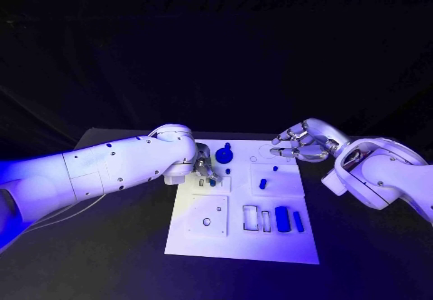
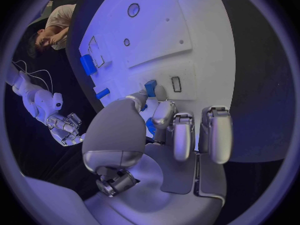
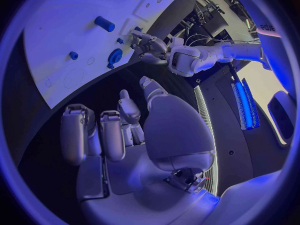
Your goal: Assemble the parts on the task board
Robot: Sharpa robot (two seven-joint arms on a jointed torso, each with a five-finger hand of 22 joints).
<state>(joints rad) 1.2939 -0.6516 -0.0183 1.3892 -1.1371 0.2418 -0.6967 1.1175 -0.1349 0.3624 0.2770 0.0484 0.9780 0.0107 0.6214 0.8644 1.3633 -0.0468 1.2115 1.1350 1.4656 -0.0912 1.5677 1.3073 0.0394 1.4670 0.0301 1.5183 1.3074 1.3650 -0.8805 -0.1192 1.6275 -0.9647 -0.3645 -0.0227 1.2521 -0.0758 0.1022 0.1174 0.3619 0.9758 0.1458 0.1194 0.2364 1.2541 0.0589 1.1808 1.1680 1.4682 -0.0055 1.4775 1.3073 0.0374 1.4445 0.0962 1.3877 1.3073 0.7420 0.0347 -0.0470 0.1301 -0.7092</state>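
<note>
Parts sit scattered over the white task board, which lies in the middle of the black surface. We see 2 long blue bars side by side near the board's right edge, next to 2 empty rectangular slots, a short blue peg further up, and a round blue knob close to the far edge.

Our left hand is over the board's left part, just near the knob. In the left wrist view its thumb and a finger close together over a small blue piece beside a narrow slot; we think the piece is pinched there, though the contact is partly hidden, and the other fingers hang loosely curved beside it.

Our right hand hovers over the board's far right corner with its fingers curled in and slightly apart, holding nothing that we can see.

From the right wrist view we get the hand's bare palm side and, across the board, the left hand next to the knob and the peg. That view does not show the bars, which appear in the left wrist view.
</note>
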